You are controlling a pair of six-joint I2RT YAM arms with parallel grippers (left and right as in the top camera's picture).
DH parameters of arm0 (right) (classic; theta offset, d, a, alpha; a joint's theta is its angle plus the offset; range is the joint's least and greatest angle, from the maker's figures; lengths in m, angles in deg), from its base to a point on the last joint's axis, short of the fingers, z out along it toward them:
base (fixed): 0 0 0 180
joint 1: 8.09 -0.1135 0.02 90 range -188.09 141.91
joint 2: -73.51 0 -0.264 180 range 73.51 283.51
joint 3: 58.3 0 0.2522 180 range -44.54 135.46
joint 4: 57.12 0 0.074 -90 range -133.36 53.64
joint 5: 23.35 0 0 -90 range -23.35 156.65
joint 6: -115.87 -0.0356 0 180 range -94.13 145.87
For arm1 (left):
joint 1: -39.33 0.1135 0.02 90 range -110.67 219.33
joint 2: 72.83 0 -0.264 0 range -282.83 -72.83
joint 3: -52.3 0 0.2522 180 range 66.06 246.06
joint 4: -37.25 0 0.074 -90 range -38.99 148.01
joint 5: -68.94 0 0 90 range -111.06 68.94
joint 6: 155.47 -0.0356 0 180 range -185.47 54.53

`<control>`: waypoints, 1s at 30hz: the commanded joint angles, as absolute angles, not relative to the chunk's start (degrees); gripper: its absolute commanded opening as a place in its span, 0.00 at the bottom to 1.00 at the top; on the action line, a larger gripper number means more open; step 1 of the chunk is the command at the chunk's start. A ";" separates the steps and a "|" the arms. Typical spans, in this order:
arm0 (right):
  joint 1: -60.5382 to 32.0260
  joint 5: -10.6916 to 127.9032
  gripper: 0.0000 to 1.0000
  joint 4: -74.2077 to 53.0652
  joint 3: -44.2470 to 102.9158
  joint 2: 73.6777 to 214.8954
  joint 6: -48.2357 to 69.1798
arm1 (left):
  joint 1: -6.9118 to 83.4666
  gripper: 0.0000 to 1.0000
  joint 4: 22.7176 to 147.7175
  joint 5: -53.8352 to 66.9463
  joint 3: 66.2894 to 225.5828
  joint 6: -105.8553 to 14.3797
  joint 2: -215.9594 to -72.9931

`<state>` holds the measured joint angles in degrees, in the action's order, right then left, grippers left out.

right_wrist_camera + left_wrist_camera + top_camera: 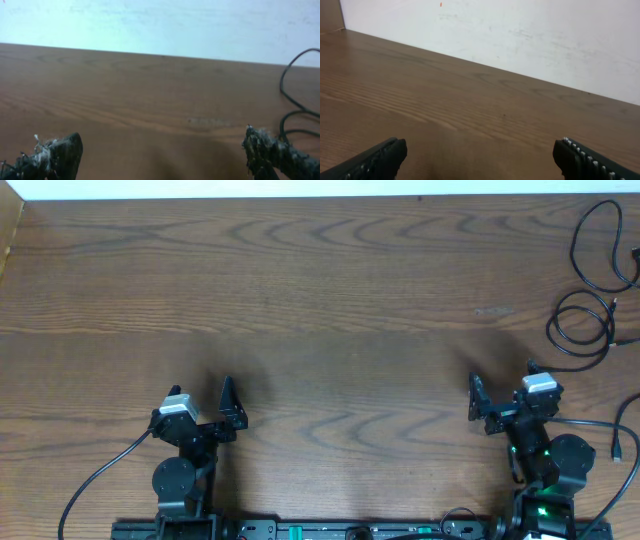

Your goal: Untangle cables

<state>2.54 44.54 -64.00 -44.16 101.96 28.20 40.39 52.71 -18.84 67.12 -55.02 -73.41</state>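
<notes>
**Left gripper**: the jaws stand at full spread with nothing held. Both fingers hang over bare wood of the table, pointing toward the white wall. The cables lie well apart from this gripper, on the opposite side of the table.

**Right gripper**: the jaws are equally wide and grip nothing. The fingertips carry frayed pale fibres. Only wood grain shows between them.

**Position of the cables relative to the right gripper**
- All cables lie to the right of the gripper, outside the span of the jaws, and none touches a finger.
- The near loop is a round coil. It is the closest cord, near the right-hand finger but apart from it.
- The far loop is taller and lies beyond the near loop, at the table's far right corner. It runs off the right edge of the overhead view.
- The two loops meet where they adjoin. Whether they are one cord or two cannot be told.
- The third cord is thin with a small plug end. It lies at the right edge beside the right arm, behind the fingers.

In the right wrist view a cable curves past the outer side of the right-hand finger.
</notes>
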 commanded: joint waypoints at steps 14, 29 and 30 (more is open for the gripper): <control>2.17 46.79 0.99 -41.33 -44.23 76.15 28.53 | 40.21 0.98 55.22 -20.26 66.33 -55.15 -73.06; 1.36 51.88 0.99 -40.48 -44.23 73.79 26.91 | 40.21 0.98 55.22 -20.26 66.33 -55.15 -73.06; 1.05 54.40 0.99 -40.22 -44.23 73.79 24.99 | 40.21 0.98 55.22 -20.26 66.33 -55.15 -73.06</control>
